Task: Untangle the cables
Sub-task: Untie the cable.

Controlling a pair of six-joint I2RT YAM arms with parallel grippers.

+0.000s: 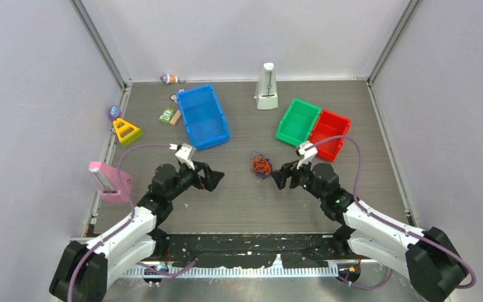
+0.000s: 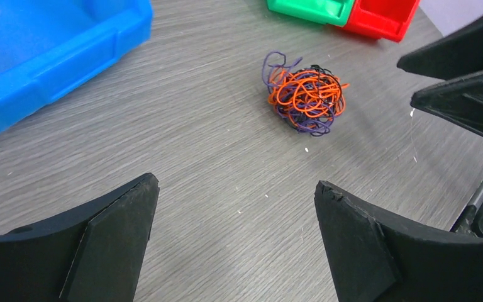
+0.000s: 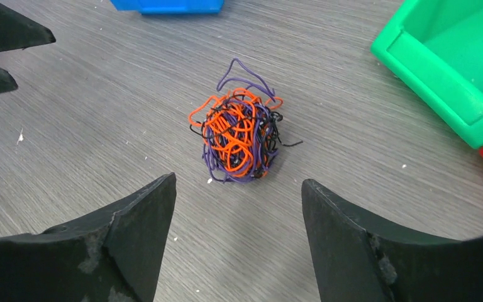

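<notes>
The cables [image 1: 261,165], one tight ball of orange, purple and black strands, lie on the grey wood-grain table [image 1: 239,207] off the near right corner of the blue bin [image 1: 210,139] and apart from it, says the first onlooker. Is either arm touching them?

No, says the second. The left gripper [image 1: 217,179] is held low just in front of the blue bin's near end, fingers spread wide, holding nothing. The right gripper [image 1: 277,179] faces it from beyond the cables as seen from the blue bin. It is a little less wide open and holds nothing, and its tips are near the knot but apart from it.

And up close?

From the left wrist, the cables [image 2: 305,93] lie ahead of the spread black fingers [image 2: 116,242]. A few purple loops stray from the knot's edge, and the blue bin [image 2: 50,82] sits beside them, apart. From the right wrist, the cables [image 3: 238,137] lie just beyond the gap between the two fingers [image 3: 135,242]. One purple loop arches toward the blue bin [image 3: 166,5], and a thin black end pokes out the opposite way.

What else is on the table?

The green bin [image 1: 283,129] and the red bin [image 1: 338,143] stand side by side, farther from the blue bin than the cables. The white metronome [image 1: 266,87] stands upright off the blue bin's far right corner. A yellow triangle toy [image 1: 126,131] lies on the blue bin's other side, by the wall.
</notes>
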